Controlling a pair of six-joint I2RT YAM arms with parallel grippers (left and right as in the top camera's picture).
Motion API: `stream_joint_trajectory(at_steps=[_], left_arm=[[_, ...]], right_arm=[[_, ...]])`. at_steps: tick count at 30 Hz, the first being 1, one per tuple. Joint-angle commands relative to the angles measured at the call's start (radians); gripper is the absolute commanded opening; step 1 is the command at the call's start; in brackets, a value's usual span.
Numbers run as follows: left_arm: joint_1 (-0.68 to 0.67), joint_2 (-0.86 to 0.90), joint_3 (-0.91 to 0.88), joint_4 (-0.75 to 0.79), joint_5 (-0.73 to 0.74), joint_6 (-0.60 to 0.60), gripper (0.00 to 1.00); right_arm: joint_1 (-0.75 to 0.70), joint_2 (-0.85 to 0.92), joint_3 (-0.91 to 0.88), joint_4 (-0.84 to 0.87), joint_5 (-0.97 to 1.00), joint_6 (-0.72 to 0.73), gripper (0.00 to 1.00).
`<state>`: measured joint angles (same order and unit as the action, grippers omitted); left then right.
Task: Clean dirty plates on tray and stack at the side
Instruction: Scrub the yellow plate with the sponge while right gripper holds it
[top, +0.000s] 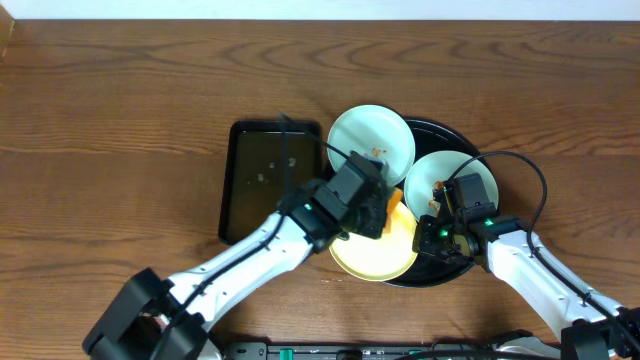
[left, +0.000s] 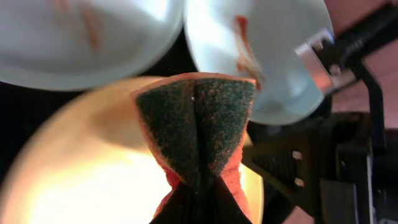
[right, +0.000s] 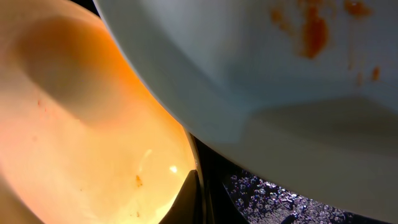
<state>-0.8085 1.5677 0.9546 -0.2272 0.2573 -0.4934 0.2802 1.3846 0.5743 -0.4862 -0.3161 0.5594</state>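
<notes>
On the wooden table (top: 120, 100), far left: a rectangular black tray (top: 268, 180), lying flat just beside the plates.

Next right, the left gripper (top: 372, 212) is clenched on a folded sponge (left: 196, 134), orange body with the dark green scouring face outward. The sponge hangs over the yellow plate (top: 372, 255), near its far edge; contact with the plate cannot be told.

Yellow plate lies at the near-left edge of the round black tray (top: 450, 275), overhanging its rim toward the table.

Upper mint plate (top: 371, 143) sits at the tray's far-left side, small orange specks near its middle. Right-hand mint plate (top: 452, 178) lies on the tray, orange-brown smears on its face, its edge overlapping the yellow plate's rim in the right wrist view.

Right gripper (top: 430, 237): fingers closed tight at the yellow plate's right rim, apparently pinching it, though the wrist view is too close to be sure. Droplets on the tray beside them.
</notes>
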Motion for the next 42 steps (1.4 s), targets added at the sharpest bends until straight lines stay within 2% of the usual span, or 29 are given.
stream_joint_trajectory(at_steps=[1, 9, 16, 18, 27, 29, 35, 42], left_arm=[[-0.039, 0.067, 0.009, 0.036, 0.019, -0.102, 0.07], [-0.077, 0.191, 0.009, 0.132, 0.037, -0.349, 0.07], [-0.097, 0.246, 0.007, 0.156, 0.048, -0.354, 0.07], [-0.089, 0.246, 0.007, 0.134, -0.01, -0.338, 0.07], [-0.006, 0.171, 0.007, 0.038, -0.267, -0.109, 0.07], [0.015, 0.137, 0.007, 0.037, -0.277, -0.076, 0.07], [0.076, 0.019, 0.007, -0.035, -0.277, -0.074, 0.07], [0.206, -0.084, 0.007, -0.22, -0.278, -0.031, 0.07]], right_arm=[[0.01, 0.002, -0.005, -0.003, 0.02, 0.012, 0.01], [0.01, 0.002, -0.005, -0.004, 0.02, 0.012, 0.01], [0.01, 0.002, -0.005, -0.004, 0.02, 0.012, 0.01], [0.01, 0.002, -0.005, -0.005, 0.02, 0.012, 0.01], [0.01, 0.002, -0.005, -0.004, 0.02, 0.012, 0.01], [0.01, 0.002, -0.005, -0.004, 0.02, 0.012, 0.01], [0.01, 0.002, -0.005, -0.008, 0.02, 0.012, 0.01], [0.01, 0.002, -0.005, -0.012, 0.02, 0.012, 0.12]])
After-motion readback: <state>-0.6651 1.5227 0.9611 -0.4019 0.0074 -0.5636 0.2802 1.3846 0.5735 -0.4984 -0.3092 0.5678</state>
